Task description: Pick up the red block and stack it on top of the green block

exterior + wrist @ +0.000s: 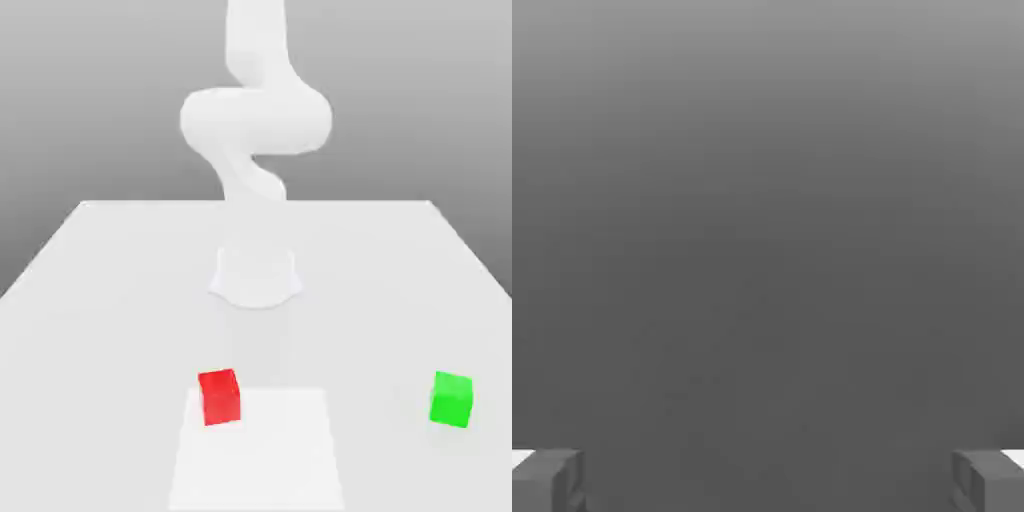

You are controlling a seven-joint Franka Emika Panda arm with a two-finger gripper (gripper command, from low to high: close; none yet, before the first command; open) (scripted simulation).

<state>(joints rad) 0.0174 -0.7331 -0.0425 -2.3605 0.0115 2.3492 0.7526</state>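
The red block [220, 396] sits on the white table [100, 300], near the front and a little toward the exterior view's left. The green block [451, 399] rests at about the same depth, far toward the exterior view's right. The two cubes are well apart. My gripper [768, 482] is open: its two grey fingertips [548, 482] stand wide apart in the hand view, with nothing between them and plain grey background beyond. Neither block appears in the hand view. The white arm [255, 120] rises behind the blocks at the table's middle.
A slightly lighter rectangular patch [258, 450] lies on the table at the front centre, and the red block stands at its far left corner. The table's back edge [256, 203] runs behind the arm.
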